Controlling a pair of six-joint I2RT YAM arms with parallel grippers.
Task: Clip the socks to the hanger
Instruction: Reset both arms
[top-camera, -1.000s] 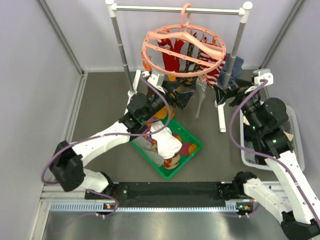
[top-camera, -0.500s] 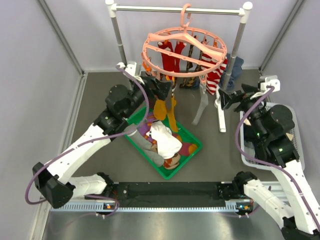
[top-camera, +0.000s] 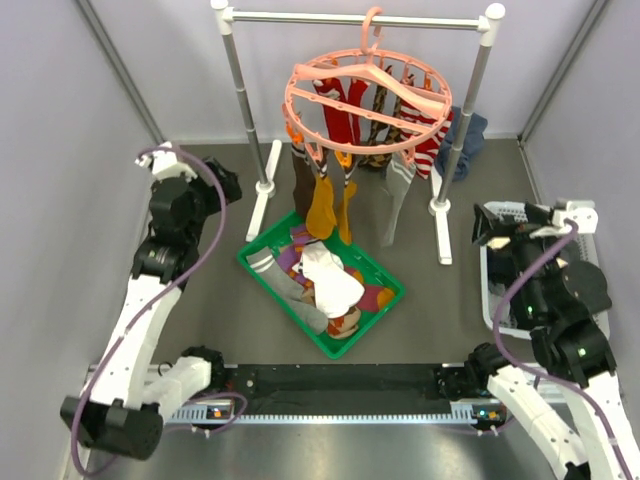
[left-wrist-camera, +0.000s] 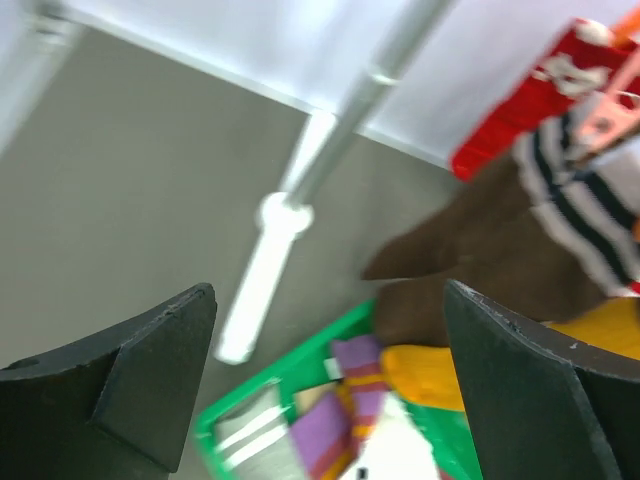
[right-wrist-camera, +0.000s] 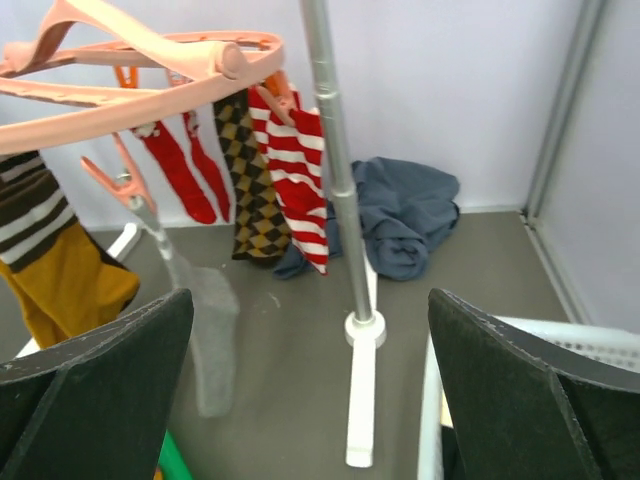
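The salmon-pink round hanger (top-camera: 368, 95) hangs by its hook from the silver rail. Several socks hang from its clips: dark brown (top-camera: 303, 180), mustard (top-camera: 321, 205), red, red-and-white striped (top-camera: 430, 150) and grey (top-camera: 397, 200). In the right wrist view the hanger (right-wrist-camera: 150, 55) is at top left with the striped sock (right-wrist-camera: 298, 170) and the grey sock (right-wrist-camera: 205, 330). More socks lie in the green tray (top-camera: 372, 262). My left gripper (top-camera: 222, 180) is open and empty, far left of the hanger. My right gripper (top-camera: 482, 225) is open and empty, to the right of the rail post.
The silver rail (top-camera: 355, 17) stands on two white-footed posts (top-camera: 443, 235). A blue-grey cloth (top-camera: 466, 135) lies behind the right post. A white basket (top-camera: 495, 265) sits at the right. Grey walls close in the left and right sides.
My left arm has pulled back from under the hanger to the far left, leaving the mustard sock hanging. My right arm has drawn back to the right, away from the post.
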